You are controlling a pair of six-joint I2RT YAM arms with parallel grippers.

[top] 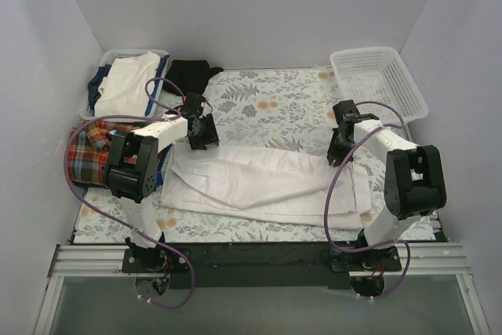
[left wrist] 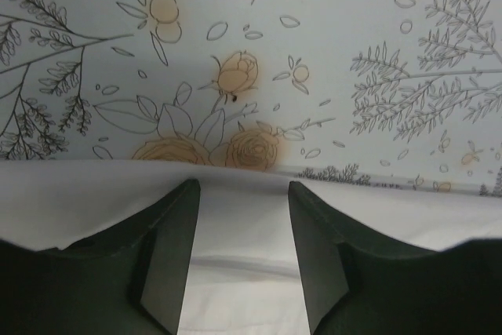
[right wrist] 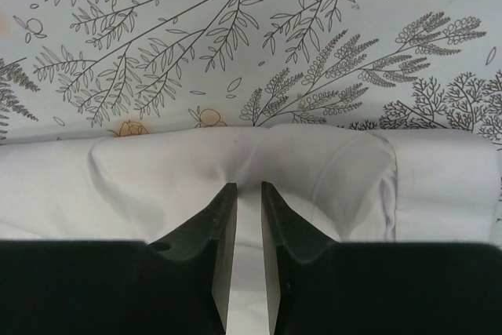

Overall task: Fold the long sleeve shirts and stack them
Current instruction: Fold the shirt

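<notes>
From above, the white shirt (top: 267,178) lies as a long band across the middle of the worktop (top: 267,103). The plaid shirt (top: 86,154) sits bunched at the left edge. Left wrist: the left pincer (left wrist: 241,190) stands half wide over the shirt's far edge, holding nothing. Right wrist: the right pincer (right wrist: 249,187) is narrow on puckered cloth, and whether it grips cannot be told. A one-sided hold would likely skew the fold.

Two long sleeve shirts on the floral-covered counter (top: 267,100).
The large plain white shirt of thin fabric (top: 267,182) lies flat, folded into a long, wrinkled band across the counter's middle, its far edge a smooth fold. The red, orange and blue plaid shirt (top: 82,151) sits crumpled at the left edge.
</notes>
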